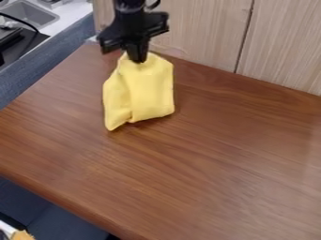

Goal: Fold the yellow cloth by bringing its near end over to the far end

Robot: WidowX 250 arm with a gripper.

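Observation:
At the upper left of the camera view, the black gripper (136, 57) points down from the top edge, shut on the upper edge of a yellow cloth (145, 91). The cloth hangs in folds below the fingers, with one pointed corner low on its left side. Its lower edge is at or just above the brown wooden table (207, 173); whether it touches the wood I cannot tell.
A pale wood-grain panel (201, 28) stands along the table's back edge. At the upper left are a grey sink (31, 13) and a black item beside it. Something orange (22, 235) shows below the table's front edge at the bottom left.

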